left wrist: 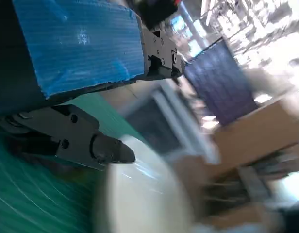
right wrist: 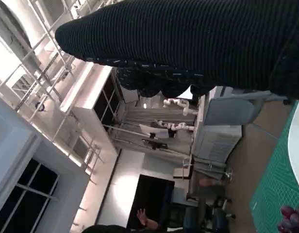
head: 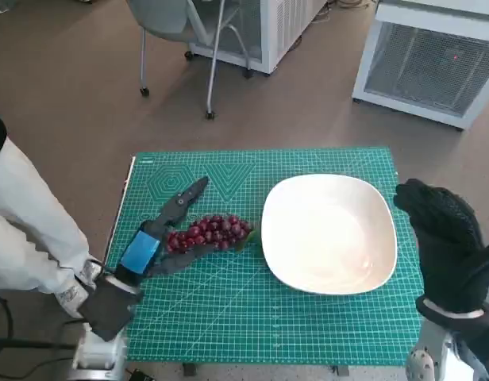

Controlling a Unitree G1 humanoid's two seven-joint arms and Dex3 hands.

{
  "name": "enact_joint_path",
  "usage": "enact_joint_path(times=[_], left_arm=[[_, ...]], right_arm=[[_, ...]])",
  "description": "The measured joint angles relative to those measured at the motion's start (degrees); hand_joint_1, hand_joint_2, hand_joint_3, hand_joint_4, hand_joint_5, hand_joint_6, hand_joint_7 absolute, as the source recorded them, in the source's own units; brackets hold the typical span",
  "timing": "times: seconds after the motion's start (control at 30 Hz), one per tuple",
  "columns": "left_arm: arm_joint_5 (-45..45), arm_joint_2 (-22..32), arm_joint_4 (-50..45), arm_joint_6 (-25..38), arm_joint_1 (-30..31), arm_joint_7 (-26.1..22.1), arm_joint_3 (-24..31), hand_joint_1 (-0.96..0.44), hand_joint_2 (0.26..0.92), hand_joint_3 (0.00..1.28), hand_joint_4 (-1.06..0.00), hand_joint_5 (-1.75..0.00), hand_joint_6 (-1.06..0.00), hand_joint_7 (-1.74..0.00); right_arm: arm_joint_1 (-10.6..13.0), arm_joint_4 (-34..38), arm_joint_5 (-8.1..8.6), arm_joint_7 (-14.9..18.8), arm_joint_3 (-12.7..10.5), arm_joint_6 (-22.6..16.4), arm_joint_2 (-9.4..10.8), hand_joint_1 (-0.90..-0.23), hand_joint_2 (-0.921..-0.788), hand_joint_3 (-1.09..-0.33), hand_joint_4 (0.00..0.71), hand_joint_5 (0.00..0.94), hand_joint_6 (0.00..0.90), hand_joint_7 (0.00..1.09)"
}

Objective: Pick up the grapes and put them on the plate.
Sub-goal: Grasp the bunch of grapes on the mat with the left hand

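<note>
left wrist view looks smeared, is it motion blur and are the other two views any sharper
Left wrist view: yes, the plate, mat and room behind streak as if in motion, while the left hand and its fingers stay crisp. Head view: sharp and evenly lit, grapes clear. Right wrist view: fairly sharp, with bright glare from the windows.

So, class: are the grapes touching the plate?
Apart. The head view shows a strip of green mat between the grapes and the plate.

No text, label, brand or number can be read; the green cutting mat (head: 252,317) shows only grid lines and printed hexagon and triangle patterns.
</note>
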Motion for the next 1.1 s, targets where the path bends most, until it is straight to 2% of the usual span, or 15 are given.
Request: enact_joint_path(times=[0.17, 0.43, 0.8, 1.1], left_arm=[[12.6, 3.4, -6.3, 7.3, -0.2, 1.3, -2.6, -0.38, 0.753, 0.00, 0.00, 0.00, -0.11, -0.03], [28.9, 5.1, -10.4, 21.4, -2.3, 0.5, -10.0, -0.48, 0.746, 0.00, 0.00, 0.00, -0.15, -0.03], [32.4, 4.1, -5.6, 28.1, -7.9, -0.2, -17.6, -0.53, 0.758, 0.01, 0.00, 0.00, -0.18, -0.03], [31.8, 2.8, -0.1, 31.4, -11.8, -1.8, -20.7, -0.51, 0.760, 0.00, 0.00, 0.00, -0.18, -0.02]], right_arm=[[-0.1, 0.1, 0.00, 0.0, -0.1, 0.0, 0.0, -0.406, -0.921, -0.553, 0.581, 0.174, 0.305, 0.73], [-0.2, 0.7, -0.03, 0.0, -0.1, 0.0, 0.0, -0.406, -0.921, -0.554, 0.584, 0.168, 0.305, 0.73], [-0.3, 1.2, -0.07, 0.0, -0.2, -0.5, 0.0, -0.404, -0.921, -0.557, 0.587, 0.162, 0.301, 0.74], [-0.3, 1.3, -0.01, 0.0, -0.5, -0.6, -0.1, -0.406, -0.921, -0.557, 0.590, 0.157, 0.301, 0.74]])
